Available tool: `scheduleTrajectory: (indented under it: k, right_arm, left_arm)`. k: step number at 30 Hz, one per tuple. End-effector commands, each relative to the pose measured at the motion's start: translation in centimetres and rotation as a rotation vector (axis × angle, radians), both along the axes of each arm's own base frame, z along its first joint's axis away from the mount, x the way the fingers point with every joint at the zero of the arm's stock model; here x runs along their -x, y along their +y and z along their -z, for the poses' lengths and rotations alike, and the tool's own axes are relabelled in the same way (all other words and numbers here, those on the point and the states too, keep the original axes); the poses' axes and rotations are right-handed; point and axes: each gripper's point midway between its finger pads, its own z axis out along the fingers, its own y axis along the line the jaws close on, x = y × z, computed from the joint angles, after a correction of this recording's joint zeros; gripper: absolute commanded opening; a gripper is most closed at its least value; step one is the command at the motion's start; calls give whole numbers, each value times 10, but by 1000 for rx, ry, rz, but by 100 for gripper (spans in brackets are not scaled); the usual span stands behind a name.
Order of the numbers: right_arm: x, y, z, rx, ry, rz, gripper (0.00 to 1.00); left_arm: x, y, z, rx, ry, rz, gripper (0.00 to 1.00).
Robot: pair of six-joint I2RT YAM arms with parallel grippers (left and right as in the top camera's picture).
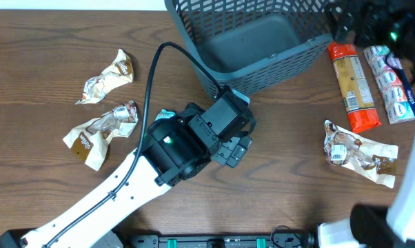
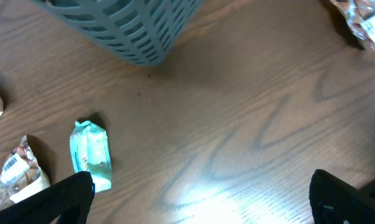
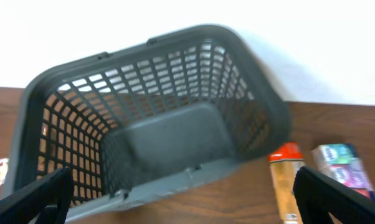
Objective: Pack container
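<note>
The container sits empty, far and central on the counter. The right tool, gaping and empty, faces it and could shove it. The left tool, equally wide and empty, hangs off-centre from the teal packet, risking a miss.

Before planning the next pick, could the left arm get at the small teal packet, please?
Probably yes: the open left hand hangs near the teal packet, which lies flat on the bare table, apart from the container, with nothing on top.
</note>
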Motion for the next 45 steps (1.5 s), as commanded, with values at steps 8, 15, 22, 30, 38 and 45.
scheduleTrajectory:
  k: [8,15,22,30,38,45]
  right_arm:
    - [-69,13,36,-54,40,-109,99]
    - [-93,19,45,-89,21,-143,99]
    - [-111,25,59,-115,16,-198,99]
    - [-135,38,72,-194,-2,-261,99]
    - [-157,20,95,-199,37,-129,99]
    - [-170,7,90,-169,-13,-54,99]
  left_arm:
    - [-3,1,-7,18,-11,-39,99]
    - [-3,1,-7,18,-10,-40,99]
    - [15,-14,-4,108,102,-8,99]
    - [20,-18,-3,126,128,7,99]
    - [20,-18,-3,126,127,8,99]
    - [20,-19,-3,156,154,-50,99]
